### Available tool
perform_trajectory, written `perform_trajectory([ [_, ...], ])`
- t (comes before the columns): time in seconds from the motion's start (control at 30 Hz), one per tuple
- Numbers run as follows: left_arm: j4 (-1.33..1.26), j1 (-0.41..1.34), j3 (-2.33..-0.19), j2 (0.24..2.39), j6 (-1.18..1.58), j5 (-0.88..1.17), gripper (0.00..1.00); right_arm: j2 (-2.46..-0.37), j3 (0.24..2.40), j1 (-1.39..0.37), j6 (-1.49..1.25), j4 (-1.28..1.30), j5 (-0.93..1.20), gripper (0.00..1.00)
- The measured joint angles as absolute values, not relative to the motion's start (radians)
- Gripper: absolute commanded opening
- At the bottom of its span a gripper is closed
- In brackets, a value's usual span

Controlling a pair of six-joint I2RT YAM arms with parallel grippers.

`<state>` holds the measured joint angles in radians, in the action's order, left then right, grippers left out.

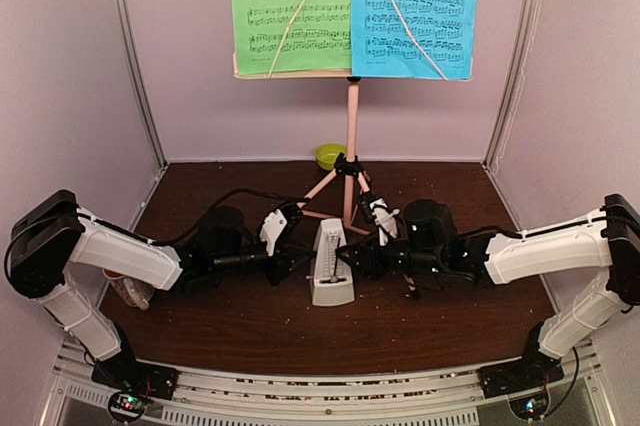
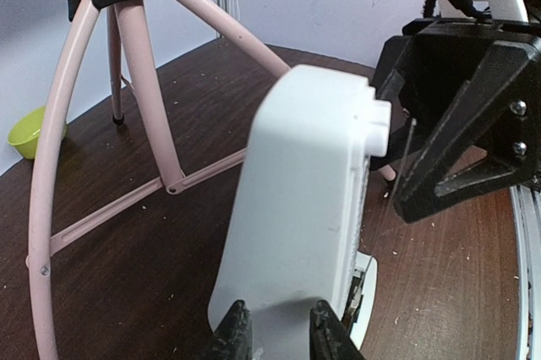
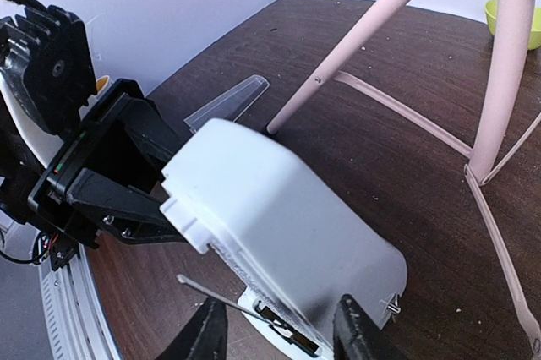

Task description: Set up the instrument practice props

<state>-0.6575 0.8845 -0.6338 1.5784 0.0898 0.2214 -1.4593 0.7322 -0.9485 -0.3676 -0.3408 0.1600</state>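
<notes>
The pink music stand (image 1: 352,116) rises at the back of the table, carrying the green sheet (image 1: 290,6) and the blue sheet (image 1: 415,6) side by side. In front of it the pale metronome (image 1: 332,271) stands upright between both grippers. Its clear cover (image 3: 226,102) lies on the table behind it. My left gripper (image 2: 281,326) has its tips slightly apart against the metronome's side face (image 2: 304,208), not around it. My right gripper (image 3: 279,330) stands wide at the front corner of the metronome (image 3: 279,225), with the thin pendulum rod (image 3: 215,292) between its fingers.
A lime-green bowl (image 1: 329,155) sits behind the stand's tripod legs (image 2: 144,98). A mug (image 1: 130,291) lies under the left arm near the left wall. Purple walls close in the back and both sides. Crumbs dot the dark table (image 1: 250,326).
</notes>
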Motion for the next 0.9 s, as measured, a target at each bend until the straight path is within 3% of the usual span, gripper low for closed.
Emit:
perform_trajectory([
  [0.3, -0.657, 0.884, -0.634, 1.578, 0.089, 0.220, 0.25, -1.459, 0.732, -0.989, -0.366, -0.340, 0.103, 0.76],
  [0.9, -0.658, 0.884, -0.634, 1.578, 0.089, 0.199, 0.25, -1.443, 0.796, -1.035, -0.344, -0.212, -0.139, 0.73],
])
